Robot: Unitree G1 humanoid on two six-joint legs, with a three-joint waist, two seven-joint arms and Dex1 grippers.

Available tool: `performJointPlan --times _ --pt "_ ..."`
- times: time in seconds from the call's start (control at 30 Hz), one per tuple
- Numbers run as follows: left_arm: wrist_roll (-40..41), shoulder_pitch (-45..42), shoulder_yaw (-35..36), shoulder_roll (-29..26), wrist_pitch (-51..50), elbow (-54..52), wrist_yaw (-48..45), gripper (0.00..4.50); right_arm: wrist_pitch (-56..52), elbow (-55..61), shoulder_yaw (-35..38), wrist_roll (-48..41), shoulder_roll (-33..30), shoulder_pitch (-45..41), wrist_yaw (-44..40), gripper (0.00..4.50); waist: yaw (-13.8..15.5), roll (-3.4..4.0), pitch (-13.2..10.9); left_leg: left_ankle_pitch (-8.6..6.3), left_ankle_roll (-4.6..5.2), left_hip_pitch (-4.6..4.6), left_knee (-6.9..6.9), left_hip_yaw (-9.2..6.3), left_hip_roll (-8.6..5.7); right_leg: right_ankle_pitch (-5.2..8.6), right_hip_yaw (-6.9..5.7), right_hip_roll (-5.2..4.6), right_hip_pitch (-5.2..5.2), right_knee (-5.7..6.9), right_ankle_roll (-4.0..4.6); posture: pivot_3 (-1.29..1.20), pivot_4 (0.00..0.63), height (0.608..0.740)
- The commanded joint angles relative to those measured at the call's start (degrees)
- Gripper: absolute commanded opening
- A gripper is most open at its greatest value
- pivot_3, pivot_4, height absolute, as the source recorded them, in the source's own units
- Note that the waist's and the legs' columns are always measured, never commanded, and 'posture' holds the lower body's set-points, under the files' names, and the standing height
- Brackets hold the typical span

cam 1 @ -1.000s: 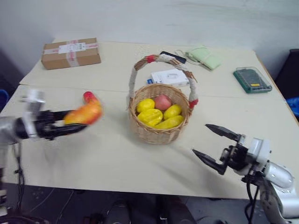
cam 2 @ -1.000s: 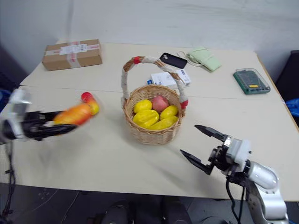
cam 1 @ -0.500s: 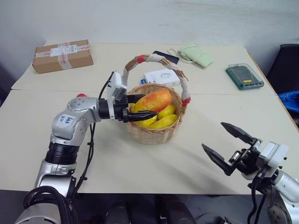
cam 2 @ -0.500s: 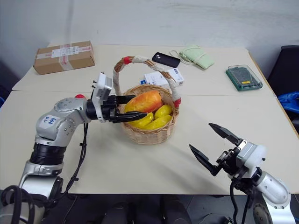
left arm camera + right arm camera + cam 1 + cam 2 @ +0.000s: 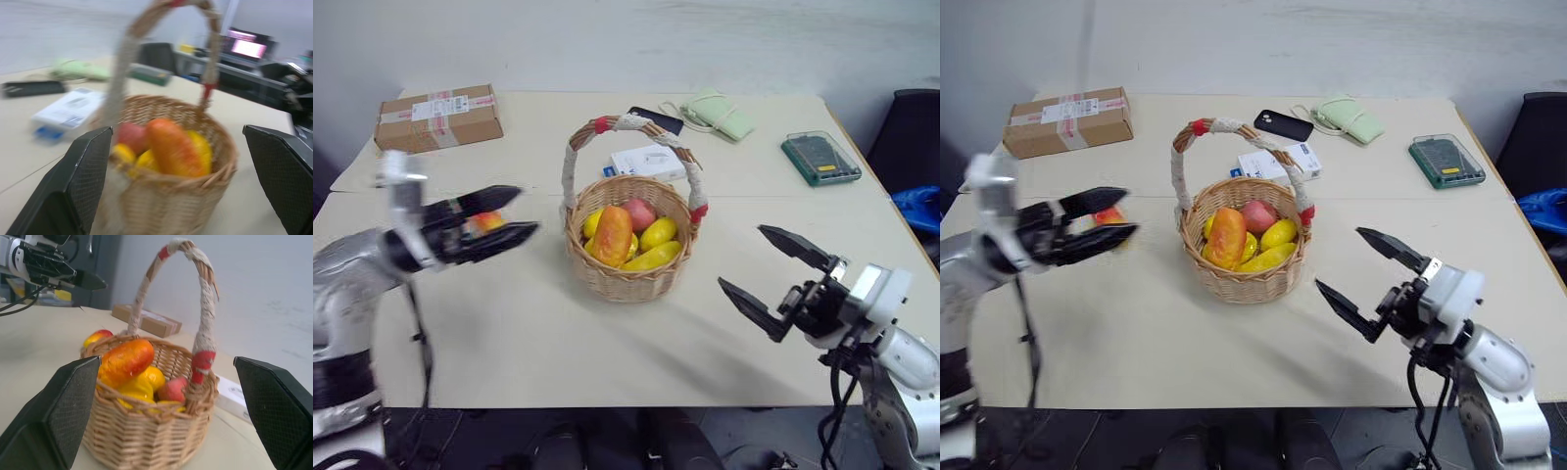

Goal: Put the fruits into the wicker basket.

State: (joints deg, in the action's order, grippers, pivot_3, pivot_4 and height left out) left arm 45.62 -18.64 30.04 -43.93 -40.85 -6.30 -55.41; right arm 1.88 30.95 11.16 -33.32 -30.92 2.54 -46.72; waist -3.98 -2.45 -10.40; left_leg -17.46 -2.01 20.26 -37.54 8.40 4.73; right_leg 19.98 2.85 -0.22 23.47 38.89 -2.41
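The wicker basket [image 5: 626, 266] stands mid-table with its cloth-wrapped handle [image 5: 574, 162] upright. The plump red-orange fruit [image 5: 613, 235] lies inside it on top of yellow fruits and a pink one. The smaller red-and-yellow fruit [image 5: 487, 222] rests on the table left of the basket. My left gripper [image 5: 504, 215] hovers open and empty just in front of that small fruit, pointing toward the basket. In the left wrist view the basket [image 5: 161, 196] sits between its fingers [image 5: 83, 181]. My right gripper [image 5: 769, 269] hangs open and empty to the right of the basket.
A cardboard box [image 5: 438, 115] sits at the back left. Behind the basket lie a white carton [image 5: 646, 162], a black phone [image 5: 656, 119] and a green pouch [image 5: 715, 113]. A green case [image 5: 819, 157] lies at the back right, and a dark chair [image 5: 911, 137] stands past the table's right edge.
My left gripper carried the plump fruit over the basket, opened and let it drop inside, then drew back to the left. The right gripper rose a little, still open.
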Motion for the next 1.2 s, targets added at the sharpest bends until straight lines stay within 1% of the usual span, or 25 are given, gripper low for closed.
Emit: performJointPlan --times 0.03,0.07,0.17,0.27,0.3,0.33,0.37,0.47,0.53,0.57,0.6,0.67,0.7,0.77,0.83,0.9,1.03,1.07,1.2 --pt "-1.95 4.4 10.95 -1.03 4.56 7.52 5.22 4.47 -2.79 1.25 -2.71 -2.1 -0.63 -4.27 -0.69 4.5 0.1 -0.01 0.0 0.0 0.01 0.0 0.0 0.0 -0.01 0.0 0.0 0.0 -0.01 -0.01 0.0 0.0 0.15 0.74" --pt "-3.25 6.14 14.11 -1.15 6.1 11.2 7.91 4.47 -3.82 1.31 -3.91 -2.56 -0.45 -6.28 -0.73 4.5 0.16 -0.03 -0.01 0.0 0.02 0.01 0.0 0.0 -0.01 0.0 -0.02 -0.02 0.0 -0.02 0.0 0.0 0.15 0.74" --pt "-5.18 11.77 21.52 -1.72 5.57 18.62 15.62 4.47 -5.72 1.28 -6.25 -2.74 0.26 -12.25 -0.03 4.5 -0.42 -0.09 0.01 -0.05 0.09 0.03 0.03 0.02 -0.02 0.01 -0.03 -0.08 0.05 -0.04 0.01 0.0 0.15 0.74" --pt "-5.16 14.96 24.92 -1.64 3.78 19.01 20.87 4.47 -7.81 1.4 -6.81 -3.32 0.74 -16.45 1.55 4.5 -0.43 -0.37 0.05 -0.15 0.26 0.06 0.21 0.01 -0.03 0.01 -0.11 -0.17 0.08 -0.22 0.01 0.0 0.15 0.74" --pt "-4.63 15.65 25.48 -1.78 1.81 18.84 22.58 4.47 -10.35 1.86 -7.28 -5.47 0.31 -16.94 1.48 4.5 -0.1 -0.49 0.08 -0.15 0.25 0.09 0.24 -0.04 -0.03 0.01 -0.18 -0.19 0.08 -0.28 0.02 0.0 0.15 0.74" --pt "-4.26 16.47 24.99 -1.86 0.92 18.06 22.27 4.47 -11.84 2.17 -7.78 -6.63 -0.12 -17.14 0.92 4.5 0.3 -0.57 0.14 -0.16 0.22 0.16 0.25 -0.12 -0.03 0.01 -0.29 -0.24 0.07 -0.36 0.03 0.0 0.15 0.74" --pt "-3.38 16.94 24.32 -1.93 -0.71 16.95 21.72 4.47 -12.57 2.35 -7.98 -7.03 -0.24 -17.21 0.71 4.5 0.66 -0.6 0.15 -0.2 0.21 0.16 0.26 -0.14 -0.03 0.02 -0.32 -0.26 0.05 -0.43 0.04 0.0 0.15 0.74" --pt "-0.1 14.43 21.81 -3.04 -9.18 15.09 23.54 4.47 -13.52 2.71 -7.59 -7.31 -0.35 -16.88 0.77 4.5 1.64 -0.62 0.16 -0.29 0.29 0.2 0.26 -0.16 -0.06 0.03 -0.43 -0.37 -0.01 -0.56 0.06 0.0 0.15 0.74" --pt "2.12 9.22 18.07 -4.75 -18.72 15.52 26.69 4.47 -13.6 2.84 -7.12 -6.95 -0.41 -16.27 0.89 4.5 2.3 -0.67 0.19 -0.3 0.31 0.24 0.24 -0.18 -0.07 0.02 -0.47 -0.41 -0.02 -0.59 0.06 0.0 0.15 0.74" --pt "2.49 7.43 16.89 -5.34 -21.89 15.86 27.87 4.47 -13.58 2.85 -7.04 -6.77 -0.36 -16.08 0.95 4.5 2.34 -0.7 0.2 -0.3 0.31 0.25 0.21 -0.25 -0.09 0.02 -0.54 -0.41 -0.04 -0.56 0.07 0.0 0.15 0.74" --pt "2.91 2.62 14.38 -5.08 -23.64 16.6 29.05 4.47 -12.66 2.47 -6.81 -6.25 -0.35 -15.12 0.21 4.5 2.31 -0.7 0.21 -0.29 0.31 0.26 0.21 -0.3 -0.09 0.01 -0.6 -0.41 -0.05 -0.57 0.08 0.0 0.15 0.74" --pt "2.0 -5.47 10.64 -3.67 -24.25 18.57 31.82 4.47 -11.18 1.8 -6.5 -5.51 -0.29 -13.73 -0.92 4.5 2.58 -0.71 0.21 -0.29 0.32 0.25 0.21 -0.36 -0.12 0.0 -0.68 -0.41 -0.09 -0.55 0.09 0.0 0.15 0.74" --pt "-0.39 -9.94 7.91 -2.4 -24.43 20.22 35.36 4.47 -10.29 1.41 -6.27 -5.1 -0.33 -12.82 -1.67 4.5 2.52 -0.7 0.21 -0.26 0.28 0.27 0.21 -0.39 -0.12 0.0 -0.71 -0.4 -0.1 -0.56 0.09 0.0 0.15 0.74" --pt "-5.4 -14.87 2.3 -0.3 -22.39 21.27 39.62 4.47 -9.17 1.04 -5.93 -4.38 -0.38 -11.81 -2.43 4.5 2.46 -0.66 0.21 -0.22 0.24 0.28 0.2 -0.38 -0.15 -0.01 -0.71 -0.39 -0.11 -0.53 0.08 0.0 0.15 0.74" --pt "-7.12 -19.04 0.47 2.76 -23.38 23.02 43.69 4.47 -7.97 0.89 -4.92 -3.56 -0.23 -10.25 -2.27 4.5 1.93 -0.62 0.22 -0.21 0.22 0.27 0.21 -0.24 -0.17 -0.02 -0.58 -0.34 -0.06 -0.54 0.05 0.0 0.15 0.74" --pt "-8.9 -22.2 -1.23 4.94 -23.61 24.6 46.06 4.47 -7.02 0.95 -4.21 -2.8 0.1 -8.89 -1.88 4.5 1.45 -0.63 0.21 -0.19 0.2 0.26 0.19 -0.05 -0.12 -0.02 -0.41 -0.26 0.03 -0.5 0.03 0.0 0.15 0.74" --pt "-13.24 -26.47 -4.67 6.76 -21.26 27.97 48.91 4.47 -6.07 1.66 -3.85 -2.26 0.15 -6.99 -1.81 4.5 0.85 -0.64 0.2 -0.11 0.0 0.38 0.25 0.02 0.03 -0.01 -0.32 -0.1 0.27 -0.48 0.03 0.0 0.15 0.74" --pt "-14.46 -27.15 -6.24 7.12 -20.41 28.85 48.64 4.47 -5.97 1.81 -3.74 -2.13 0.21 -6.63 -1.56 4.5 0.9 -0.64 0.21 -0.08 -0.04 0.39 0.25 0.02 0.04 -0.01 -0.33 -0.08 0.31 -0.46 0.04 0.0 0.15 0.74" --pt "-17.11 -31.07 -8.83 9.91 -16.74 33.98 47.75 4.47 -5.53 2.63 -3.59 -1.94 0.33 -5.29 -0.68 4.5 1.21 -0.62 0.2 -0.02 -0.05 0.35 0.11 0.0 -0.02 -0.01 -0.34 -0.12 0.25 -0.29 0.04 0.0 0.15 0.74"
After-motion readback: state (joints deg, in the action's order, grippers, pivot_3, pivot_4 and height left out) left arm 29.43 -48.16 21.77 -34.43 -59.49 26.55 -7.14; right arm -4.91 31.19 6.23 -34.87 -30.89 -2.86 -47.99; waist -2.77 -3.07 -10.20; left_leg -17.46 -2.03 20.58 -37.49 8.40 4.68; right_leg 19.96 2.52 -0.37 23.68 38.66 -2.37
